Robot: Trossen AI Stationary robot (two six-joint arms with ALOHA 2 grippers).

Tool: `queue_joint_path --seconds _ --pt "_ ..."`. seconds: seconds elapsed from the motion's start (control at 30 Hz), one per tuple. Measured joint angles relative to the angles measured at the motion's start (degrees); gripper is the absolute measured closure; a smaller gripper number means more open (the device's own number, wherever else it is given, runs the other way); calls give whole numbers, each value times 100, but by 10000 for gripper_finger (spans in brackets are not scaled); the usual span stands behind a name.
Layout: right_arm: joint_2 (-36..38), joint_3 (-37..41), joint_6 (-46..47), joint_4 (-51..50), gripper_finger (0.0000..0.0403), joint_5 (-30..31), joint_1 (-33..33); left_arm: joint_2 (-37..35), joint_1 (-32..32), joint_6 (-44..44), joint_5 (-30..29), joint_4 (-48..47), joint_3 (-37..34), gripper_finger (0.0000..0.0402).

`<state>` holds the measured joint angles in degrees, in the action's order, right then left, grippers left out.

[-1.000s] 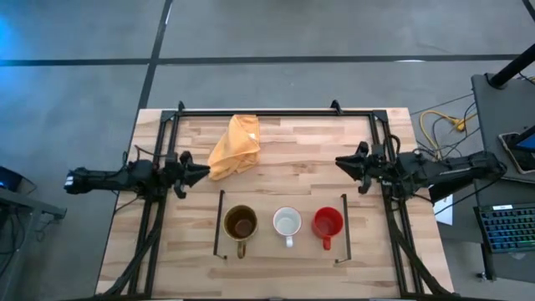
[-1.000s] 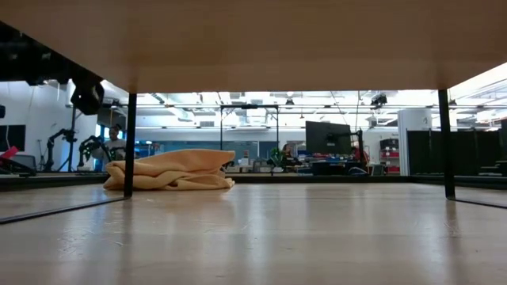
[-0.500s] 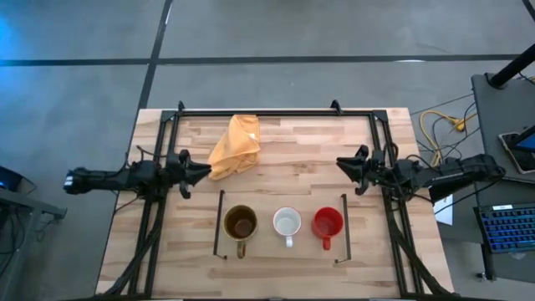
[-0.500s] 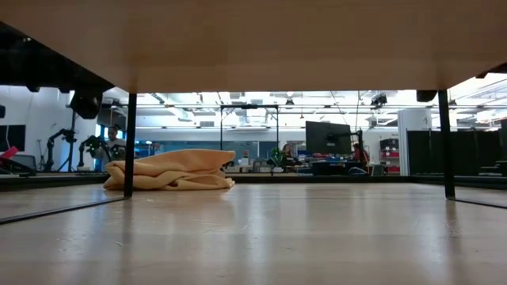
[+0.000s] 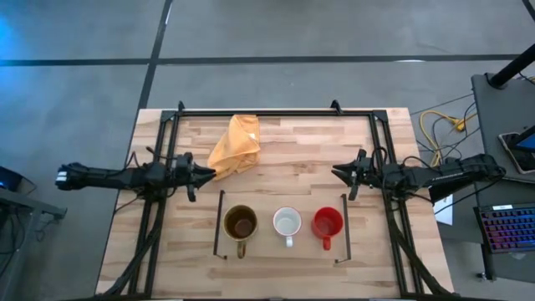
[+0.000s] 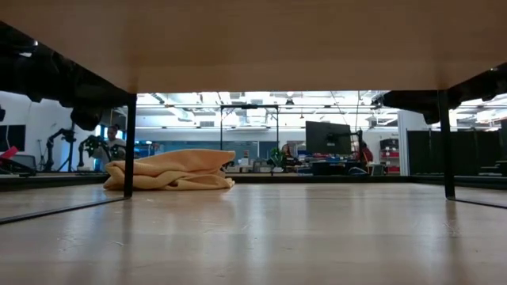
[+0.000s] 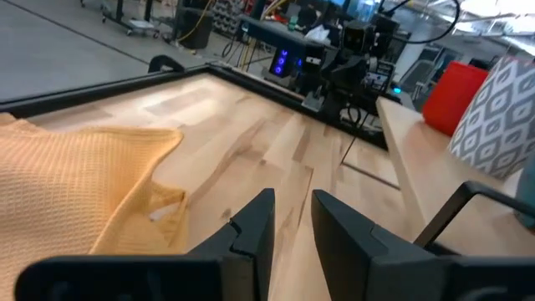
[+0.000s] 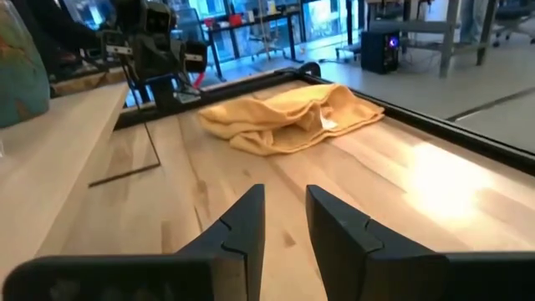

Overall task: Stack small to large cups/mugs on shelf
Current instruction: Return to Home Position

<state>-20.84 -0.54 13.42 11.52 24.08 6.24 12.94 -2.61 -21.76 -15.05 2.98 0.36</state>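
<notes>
Nearest, on the flat light-wood shelf board with black end rails (image 5: 264, 244): large olive-brown mug with dark inside (image 5: 241, 224), small white mug (image 5: 287, 222), mid-sized red mug (image 5: 327, 222). All upright in one row, standing apart, the smallest in the middle, handles toward the near edge. Unmoved over the last second.

Just behind, flanking the board: left gripper (image 5: 209, 173) and right gripper (image 5: 336, 173), each narrowly parted and empty, sunk lower and stretched flatter than a second ago. The stacking is still to be done.

Farther back, crumpled yellow cloth (image 5: 236, 145) on the wooden tabletop (image 5: 309, 142), clear of the board.
</notes>
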Motion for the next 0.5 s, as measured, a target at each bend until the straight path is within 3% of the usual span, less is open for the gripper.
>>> queue_joint_path --seconds 0.5 --pt "6 0 -35 -32 330 -1 0 245 0 -11 2 0 -7 334"
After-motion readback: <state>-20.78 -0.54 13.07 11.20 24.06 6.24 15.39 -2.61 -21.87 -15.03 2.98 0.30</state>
